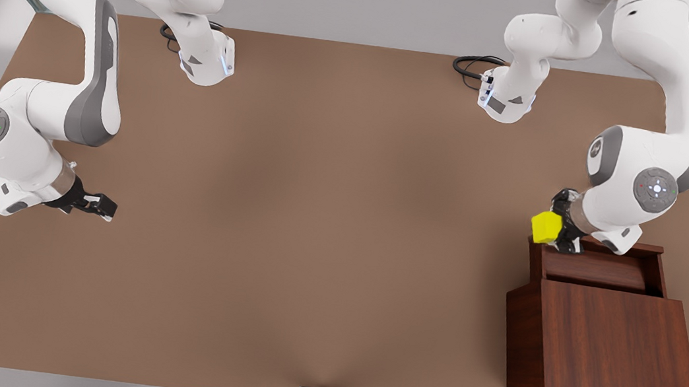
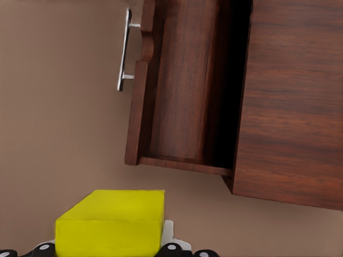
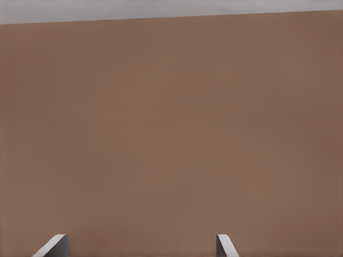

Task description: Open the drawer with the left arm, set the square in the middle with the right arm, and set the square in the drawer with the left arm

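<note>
The square (image 1: pixel 545 227) is a small yellow cube held in my left gripper (image 1: pixel 556 229), which is shut on it at the front view's right. It hangs just outside the far left corner of the drawer (image 1: pixel 597 268). The drawer is pulled open from the wooden cabinet (image 1: pixel 610 348), and its tray looks empty. In the left wrist view the square (image 2: pixel 112 222) sits close to the camera, with the drawer (image 2: pixel 182 91) and its silver handle (image 2: pixel 124 51) beyond. My right gripper (image 1: pixel 106 207) waits open over bare table at the front view's left, its fingertips (image 3: pixel 228 246) apart.
The brown tabletop (image 1: pixel 328 218) stretches wide between the two arms. Both arm bases (image 1: pixel 205 62) with black cables stand at the table's far edge. The cabinet stands near the table's front right corner.
</note>
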